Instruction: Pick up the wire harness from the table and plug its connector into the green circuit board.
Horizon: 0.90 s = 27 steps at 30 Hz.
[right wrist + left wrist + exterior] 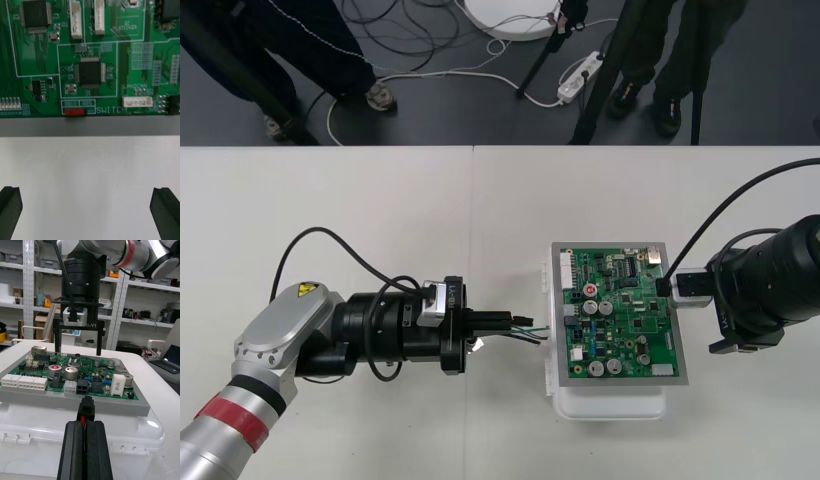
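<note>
**Front view:** table (380,210) bright, lit evenly by diffuse light from overhead. Shadows soft and faint, lying close beneath left arm (280,345). Floor (470,110) dim by contrast. Small white glint on left gripper (520,323) body.

**Left wrist view:** circuit board (75,375) well lit. Glare patch on white base (123,442) near its corner.

**Right wrist view:** table shows dull sheen. Fingers (9,210) of right gripper (667,286) near-black.

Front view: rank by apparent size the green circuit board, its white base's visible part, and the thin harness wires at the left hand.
Largest: green circuit board
Next: white base, visible part
Smallest: thin harness wires
</note>
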### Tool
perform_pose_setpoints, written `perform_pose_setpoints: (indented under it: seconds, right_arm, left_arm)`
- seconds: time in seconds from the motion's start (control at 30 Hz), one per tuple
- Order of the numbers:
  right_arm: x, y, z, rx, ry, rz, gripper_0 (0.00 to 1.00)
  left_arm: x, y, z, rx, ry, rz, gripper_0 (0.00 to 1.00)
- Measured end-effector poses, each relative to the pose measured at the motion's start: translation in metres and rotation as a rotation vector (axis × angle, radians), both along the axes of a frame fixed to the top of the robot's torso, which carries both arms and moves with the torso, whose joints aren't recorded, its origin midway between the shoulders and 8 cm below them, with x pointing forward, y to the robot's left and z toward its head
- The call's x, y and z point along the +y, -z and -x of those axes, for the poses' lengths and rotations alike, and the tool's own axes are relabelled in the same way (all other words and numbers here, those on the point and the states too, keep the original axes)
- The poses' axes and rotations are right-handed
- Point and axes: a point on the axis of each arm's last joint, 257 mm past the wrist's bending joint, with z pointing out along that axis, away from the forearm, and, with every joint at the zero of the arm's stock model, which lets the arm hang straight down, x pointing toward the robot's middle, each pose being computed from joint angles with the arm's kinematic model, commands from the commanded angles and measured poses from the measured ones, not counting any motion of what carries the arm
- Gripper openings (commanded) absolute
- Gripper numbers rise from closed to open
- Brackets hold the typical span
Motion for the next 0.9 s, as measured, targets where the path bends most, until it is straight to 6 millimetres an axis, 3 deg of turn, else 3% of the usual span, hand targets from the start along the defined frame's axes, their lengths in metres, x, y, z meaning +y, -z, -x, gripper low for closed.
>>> perform_pose_setpoints:
  seconds: [0.63,0.9]
  right_arm:
    - [0.001,0.007,-0.014,-0.079,-0.025,0.082,1.0]
    - [0.006,0.009,-0.008,-0.083,-0.058,0.114,1.0]
  left_arm:
    - [-0.023,0.014,0.0,0.04,-0.025,-0.018,0.0]
    - [-0.026,0.014,-0.003,0.041,-0.037,-0.021,0.0]
